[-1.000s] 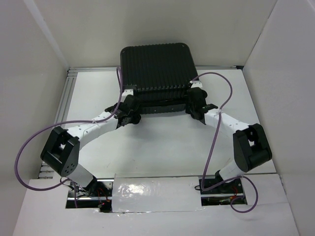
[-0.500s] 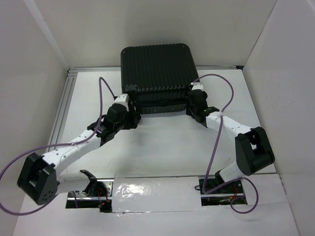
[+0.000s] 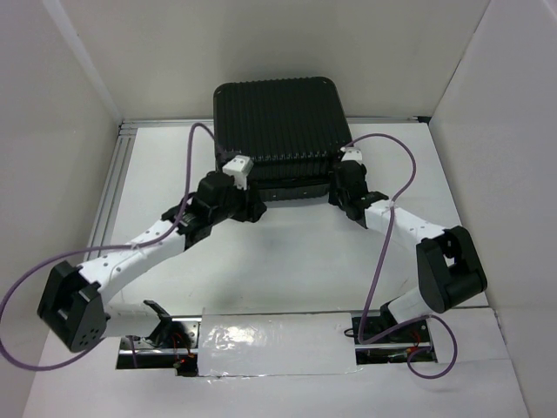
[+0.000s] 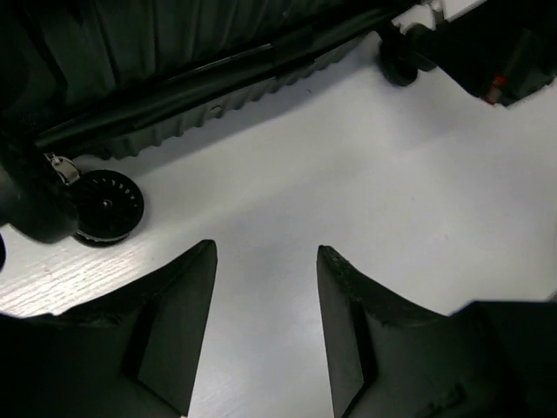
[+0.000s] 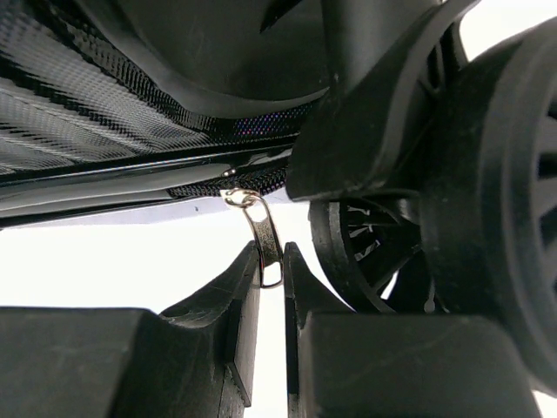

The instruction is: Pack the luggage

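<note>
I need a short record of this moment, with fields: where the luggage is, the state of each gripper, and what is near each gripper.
luggage: black ribbed suitcase, at the far middle of the table
left gripper: open, holding nothing, over bare table beside the luggage's near edge
near left gripper: a black wheel of the luggage
right gripper: shut on the metal zipper pull
near right gripper: another luggage wheel, close beside the fingers
</note>
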`<state>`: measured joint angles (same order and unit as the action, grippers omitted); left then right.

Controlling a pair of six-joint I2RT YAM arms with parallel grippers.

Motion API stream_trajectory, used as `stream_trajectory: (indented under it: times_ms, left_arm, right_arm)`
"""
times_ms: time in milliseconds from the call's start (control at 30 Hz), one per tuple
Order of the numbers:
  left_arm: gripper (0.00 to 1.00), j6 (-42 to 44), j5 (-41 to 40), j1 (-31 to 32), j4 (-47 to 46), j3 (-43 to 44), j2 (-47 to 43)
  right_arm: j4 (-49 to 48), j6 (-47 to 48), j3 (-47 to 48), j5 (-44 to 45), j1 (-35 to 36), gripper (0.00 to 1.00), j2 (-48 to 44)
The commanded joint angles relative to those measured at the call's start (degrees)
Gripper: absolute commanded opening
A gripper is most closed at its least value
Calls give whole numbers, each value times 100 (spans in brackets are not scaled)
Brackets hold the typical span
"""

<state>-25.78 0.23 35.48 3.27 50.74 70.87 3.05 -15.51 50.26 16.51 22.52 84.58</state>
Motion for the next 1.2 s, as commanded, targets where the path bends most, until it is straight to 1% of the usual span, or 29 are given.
stream_trajectory:
  times_ms: [0, 67, 100, 133, 200, 300, 367, 467, 500, 600, 633, 700, 800, 867, 900, 933, 967, 1033, 1067, 1167]
  left_arm:
    - [62, -267, -1162, 213, 637, 892, 584]
    - [62, -550, -1717, 213, 1156, 1453, 1083]
    - [60, -629, -2076, 213, 1333, 1587, 1226]
    - [60, -795, -2227, 213, 1630, 1710, 1358]
    - [59, -989, -2613, 213, 1887, 1965, 1639]
    - [58, -1192, -2974, 213, 2011, 1896, 1780]
    - [58, -1263, -3046, 213, 2011, 1896, 1781]
    - [58, -1263, -3240, 213, 2011, 1651, 1843]
    - [58, -1263, -3414, 213, 2011, 1554, 1843]
    - [61, -1202, -3582, 213, 1801, 1282, 1843]
    - [61, -1140, -3635, 213, 1574, 1193, 1843]
    - [62, -1140, -3635, 100, 1414, 1027, 1782]
    - [62, -763, -3364, 47, 827, 780, 1650]
    - [65, -552, -2986, 46, 265, 237, 1325]
    - [65, -446, -2811, 46, -364, 8, 1167]
    - [66, -445, -2618, -6, -693, -490, 992]
    - [66, -367, -2181, -76, -1018, -747, 616]
    - [67, -253, -1861, -146, -1790, -1170, 280]
    - [67, -252, -1668, -199, -1951, -1459, 148]
    - [67, -191, -1212, -445, -2486, -1934, -327]
  right_arm:
    - [117, -119, -95, 176, 15, 0, -371]
    - [117, -119, -95, 177, 15, 0, -424]
    - [117, -119, -95, 177, 15, 0, -424]
    - [117, -119, -95, 177, 15, 0, -424]
    - [170, -119, -95, 238, 15, 0, -477]
    - [170, -119, -95, 291, 15, 0, -529]
    - [170, -119, -95, 291, 15, 0, -530]
    - [170, -119, -95, 291, 15, 0, -530]
    - [170, -119, -95, 291, 15, 0, -530]
    - [170, -119, -95, 291, 15, 0, -477]
    - [170, -119, -43, 239, 15, 0, -477]
    - [170, -119, -43, 238, 15, 0, -424]
    - [170, -119, 10, 238, 15, 0, -424]
    - [170, -66, 10, 238, 15, 0, -372]
    - [170, -66, 10, 238, 15, 0, -372]
    - [170, -66, 10, 238, 15, 0, -372]
    - [222, -66, 10, 238, 15, 0, -372]
    - [222, -66, 10, 238, 15, 0, -372]
    - [222, -14, 10, 238, 15, 0, -372]
    - [222, -14, 10, 238, 15, 0, -319]
